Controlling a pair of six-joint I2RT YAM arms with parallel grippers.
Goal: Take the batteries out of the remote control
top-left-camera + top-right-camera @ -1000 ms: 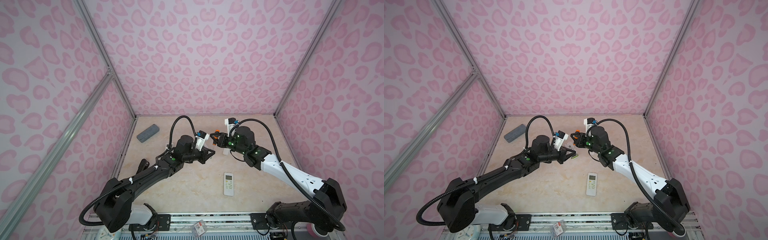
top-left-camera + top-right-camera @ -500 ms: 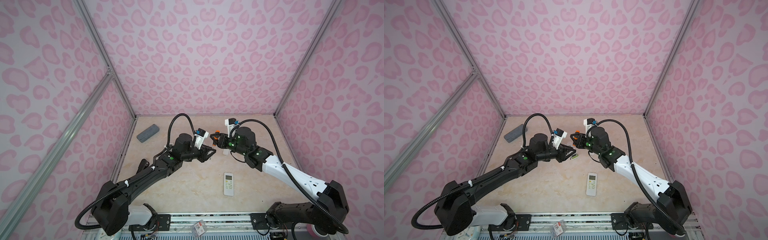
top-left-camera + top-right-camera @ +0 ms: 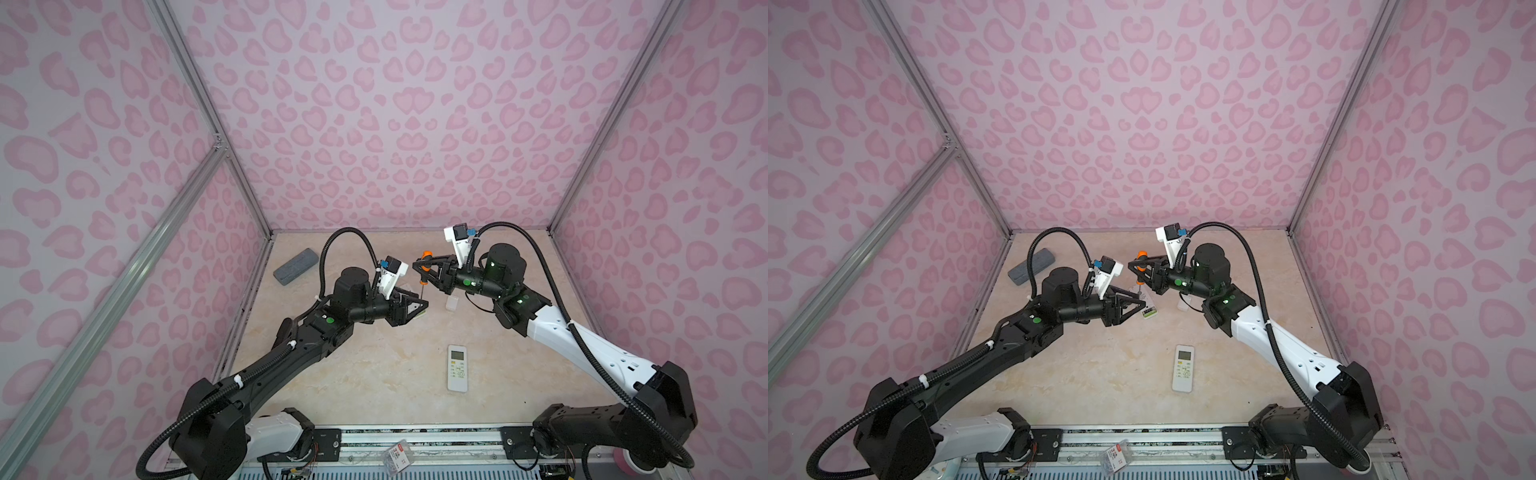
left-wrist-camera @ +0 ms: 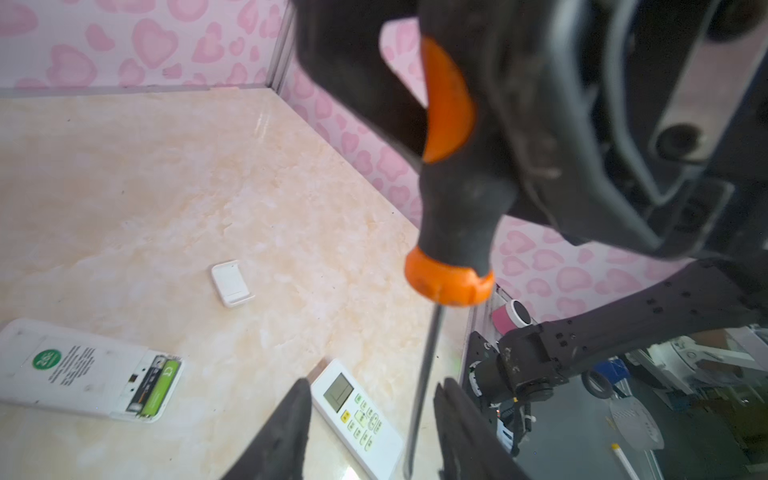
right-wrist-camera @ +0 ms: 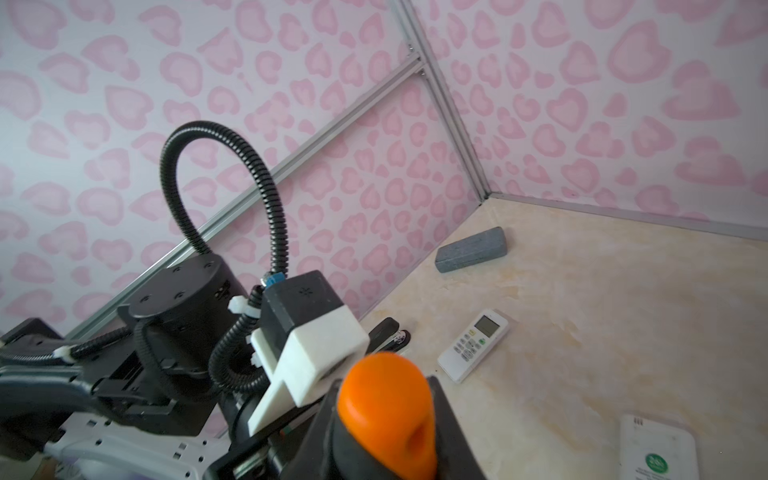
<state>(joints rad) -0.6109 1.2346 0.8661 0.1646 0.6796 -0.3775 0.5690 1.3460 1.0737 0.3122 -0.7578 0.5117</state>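
Green battery point(image 4: 161, 386) in open white remote point(image 4: 104, 395), round green label point(image 4: 47, 359) illegible.

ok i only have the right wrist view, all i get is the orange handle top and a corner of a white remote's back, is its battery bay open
observer: Yes. The left wrist view shows the face-down remote with its bay uncovered and a green battery in it.
operator: where's the cover then
observer: The white cover plate lies flat on the table, apart from that remote.
operator: and is the left tool on the screwdriver
observer: No. The left tool is open, and the screwdriver shaft hangs between its fingers.
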